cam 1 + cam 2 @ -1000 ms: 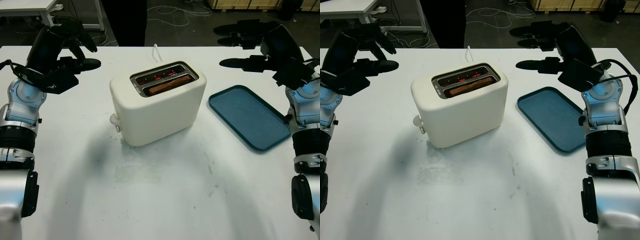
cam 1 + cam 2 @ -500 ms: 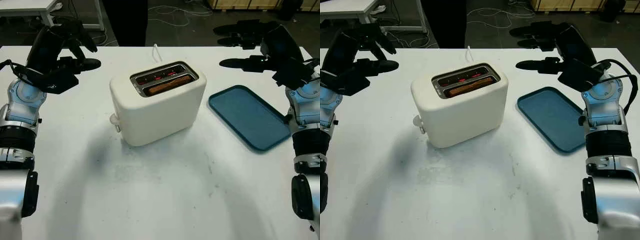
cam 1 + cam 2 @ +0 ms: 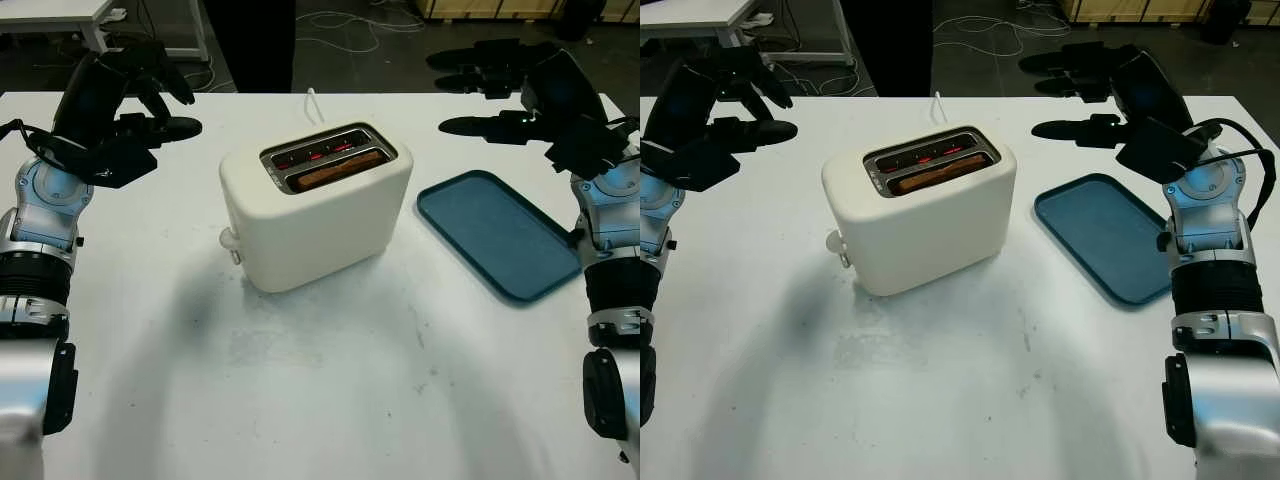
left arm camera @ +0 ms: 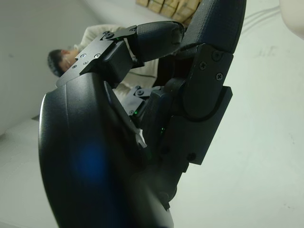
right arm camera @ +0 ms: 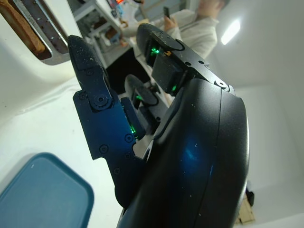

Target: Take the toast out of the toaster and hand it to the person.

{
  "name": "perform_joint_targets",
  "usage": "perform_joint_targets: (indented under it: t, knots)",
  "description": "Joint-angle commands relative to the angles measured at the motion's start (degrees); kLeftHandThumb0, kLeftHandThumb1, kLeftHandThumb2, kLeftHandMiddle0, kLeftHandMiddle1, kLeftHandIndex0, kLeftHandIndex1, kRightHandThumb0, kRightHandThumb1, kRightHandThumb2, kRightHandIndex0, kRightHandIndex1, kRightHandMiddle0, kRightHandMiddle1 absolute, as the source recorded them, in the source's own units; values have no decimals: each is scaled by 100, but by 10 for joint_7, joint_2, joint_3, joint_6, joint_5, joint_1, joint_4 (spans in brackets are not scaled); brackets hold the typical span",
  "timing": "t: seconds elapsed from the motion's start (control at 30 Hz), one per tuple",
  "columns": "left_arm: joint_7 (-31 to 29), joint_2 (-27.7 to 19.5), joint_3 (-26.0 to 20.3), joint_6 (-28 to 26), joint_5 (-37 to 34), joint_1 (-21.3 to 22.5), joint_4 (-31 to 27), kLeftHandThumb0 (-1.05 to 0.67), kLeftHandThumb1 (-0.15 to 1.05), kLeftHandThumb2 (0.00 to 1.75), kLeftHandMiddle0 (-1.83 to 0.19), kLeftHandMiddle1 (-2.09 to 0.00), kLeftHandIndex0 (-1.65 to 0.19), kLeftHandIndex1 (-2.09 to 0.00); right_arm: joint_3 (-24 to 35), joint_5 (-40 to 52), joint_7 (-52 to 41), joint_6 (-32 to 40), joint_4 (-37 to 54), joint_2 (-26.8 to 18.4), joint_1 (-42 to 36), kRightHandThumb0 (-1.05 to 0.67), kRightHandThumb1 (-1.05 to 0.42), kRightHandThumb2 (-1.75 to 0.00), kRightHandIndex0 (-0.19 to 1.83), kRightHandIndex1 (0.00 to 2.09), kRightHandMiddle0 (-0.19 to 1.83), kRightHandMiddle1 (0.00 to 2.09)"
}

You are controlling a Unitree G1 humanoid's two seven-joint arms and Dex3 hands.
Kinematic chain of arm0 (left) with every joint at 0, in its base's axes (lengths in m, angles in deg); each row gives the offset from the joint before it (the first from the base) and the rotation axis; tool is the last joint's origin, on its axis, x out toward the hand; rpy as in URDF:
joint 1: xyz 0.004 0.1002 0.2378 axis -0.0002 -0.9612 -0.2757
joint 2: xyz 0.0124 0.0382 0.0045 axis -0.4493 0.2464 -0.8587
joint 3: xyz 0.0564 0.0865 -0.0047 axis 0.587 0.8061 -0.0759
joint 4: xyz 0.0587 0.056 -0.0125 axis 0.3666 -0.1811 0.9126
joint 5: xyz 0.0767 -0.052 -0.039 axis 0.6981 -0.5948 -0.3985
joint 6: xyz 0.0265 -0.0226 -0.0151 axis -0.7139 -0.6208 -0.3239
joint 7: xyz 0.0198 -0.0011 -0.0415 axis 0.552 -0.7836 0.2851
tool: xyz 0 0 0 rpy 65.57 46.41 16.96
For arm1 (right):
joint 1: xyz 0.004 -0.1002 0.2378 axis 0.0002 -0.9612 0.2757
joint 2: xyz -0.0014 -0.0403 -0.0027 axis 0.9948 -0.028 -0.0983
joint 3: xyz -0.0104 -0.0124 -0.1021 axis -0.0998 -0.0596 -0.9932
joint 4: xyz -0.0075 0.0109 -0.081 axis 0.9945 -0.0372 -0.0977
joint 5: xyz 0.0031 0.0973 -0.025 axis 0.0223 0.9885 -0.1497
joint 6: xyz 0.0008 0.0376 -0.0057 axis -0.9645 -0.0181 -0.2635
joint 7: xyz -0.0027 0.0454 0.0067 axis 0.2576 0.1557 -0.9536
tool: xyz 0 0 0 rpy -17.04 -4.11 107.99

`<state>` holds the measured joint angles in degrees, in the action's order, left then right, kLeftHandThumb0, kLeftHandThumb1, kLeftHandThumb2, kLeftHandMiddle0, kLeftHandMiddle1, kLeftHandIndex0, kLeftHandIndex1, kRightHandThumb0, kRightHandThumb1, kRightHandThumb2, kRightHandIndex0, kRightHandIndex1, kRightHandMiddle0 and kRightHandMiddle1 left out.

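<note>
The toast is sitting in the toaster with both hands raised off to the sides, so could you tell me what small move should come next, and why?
Probably keep both hands still and wait for the toast to pop up from the nearer slot. The right hand is open, the left nearly closed, and both are held clear of it, the left hand out at the far left, and nothing is grasped yet.

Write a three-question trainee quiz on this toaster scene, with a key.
1. True or false: the toast sits in the toaster.
2. The blue tray lies nearer which robot hand: A left, B right?
3. Fill in: both hands hold ____.

Key: 1 true; 2 B; 3 nothing.
</note>
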<state>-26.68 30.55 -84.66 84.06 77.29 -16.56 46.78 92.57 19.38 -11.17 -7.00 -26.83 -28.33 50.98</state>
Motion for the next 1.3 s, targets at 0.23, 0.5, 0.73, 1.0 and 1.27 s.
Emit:
perform_joint_targets:
  t: [0.23,0.5,0.73,1.0,1.27]
  knots:
    - [-1,-2,0,0,-4,-1,-4,-105,92,3,-84,-129,-66,-134,1,1,1,-4,1,1,-6,-52,-77,0,86,0,80,0]
    - [0,-4,1,-3,1,-2,-6,-105,92,5,-85,-129,-66,-134,1,0,3,-3,4,0,-8,-52,-77,0,86,0,79,0]
    - [-1,-4,0,-1,-2,-1,-4,-105,92,5,-84,-130,-65,-135,0,-2,5,-5,1,0,-8,-50,-76,0,86,0,80,0]
    - [2,-4,0,-2,0,-3,-5,-105,92,5,-85,-130,-65,-135,0,-8,9,-7,1,-1,-8,-51,-76,0,87,1,80,0]
    - [0,-3,-1,-2,-3,-3,-6,-105,92,5,-84,-129,-66,-135,-1,-3,3,2,6,-1,-7,-54,-77,0,87,0,80,0]
